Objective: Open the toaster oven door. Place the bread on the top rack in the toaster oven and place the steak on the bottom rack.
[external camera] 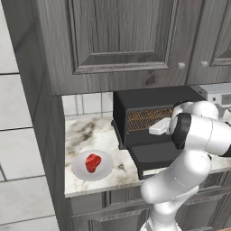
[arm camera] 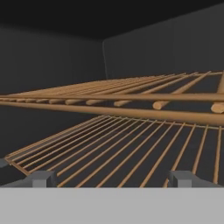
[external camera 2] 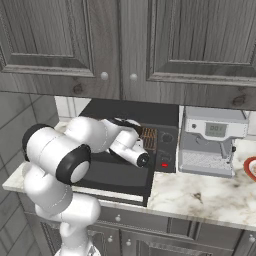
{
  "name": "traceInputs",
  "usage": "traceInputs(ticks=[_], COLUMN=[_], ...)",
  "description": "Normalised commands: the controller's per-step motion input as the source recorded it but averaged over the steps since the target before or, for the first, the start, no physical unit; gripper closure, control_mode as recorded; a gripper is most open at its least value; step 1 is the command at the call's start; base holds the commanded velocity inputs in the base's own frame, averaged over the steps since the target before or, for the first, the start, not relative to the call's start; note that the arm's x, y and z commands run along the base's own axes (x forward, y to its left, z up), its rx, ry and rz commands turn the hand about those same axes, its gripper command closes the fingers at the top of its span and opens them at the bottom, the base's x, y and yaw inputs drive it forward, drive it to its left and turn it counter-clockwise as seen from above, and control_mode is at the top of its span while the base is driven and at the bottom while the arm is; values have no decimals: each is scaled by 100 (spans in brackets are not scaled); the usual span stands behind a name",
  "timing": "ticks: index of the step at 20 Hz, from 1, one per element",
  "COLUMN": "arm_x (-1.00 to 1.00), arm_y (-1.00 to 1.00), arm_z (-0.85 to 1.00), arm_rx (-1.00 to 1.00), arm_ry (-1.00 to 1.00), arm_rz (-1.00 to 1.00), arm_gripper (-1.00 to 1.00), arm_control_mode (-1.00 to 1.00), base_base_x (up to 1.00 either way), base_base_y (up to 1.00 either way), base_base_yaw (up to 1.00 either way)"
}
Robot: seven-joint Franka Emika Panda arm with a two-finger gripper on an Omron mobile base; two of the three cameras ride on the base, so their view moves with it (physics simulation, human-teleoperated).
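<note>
Coppery wire racks, top (arm camera: 131,94) above bottom (arm camera: 122,153), span the boxy black oven (external camera: 149,113); gripper (arm camera: 111,178) fingers spread wide, empty.

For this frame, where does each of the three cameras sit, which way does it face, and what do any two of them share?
Left base view: behind the arm on its left, facing the counter; the toaster oven, the steak on a plate; arm at lower right.
Right base view: behind on its right; the lowered toaster oven door, a coffee machine; arm at lower left.
Hand view: at the oven mouth, facing the top rack and the bottom rack, open gripper at bottom.
Both base views share the oven.
</note>
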Motion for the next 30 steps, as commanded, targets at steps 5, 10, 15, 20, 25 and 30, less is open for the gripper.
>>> traceInputs(ticks=[5, 10, 15, 20, 25, 30], arm_x=[0, -3, -15, -19, -28, -37], arm_y=[0, 0, 0, 0, 0, 4], arm_z=[-19, -24, -31, -36, -43, -49], arm_rx=[0, 0, 0, 0, 0, 0], arm_ry=[10, 9, 6, 5, 7, 3], arm_rz=[-1, -1, 0, 0, 0, 0], arm_gripper=[-100, -100, -100, -100, -100, -100], arm_control_mode=[-100, -100, -100, -100, -100, -100], base_base_x=[0, 0, 0, 0, 0, 0], base_base_y=[0, 0, 0, 0, 0, 0], base_base_yaw=[0, 0, 0, 0, 0, 0])
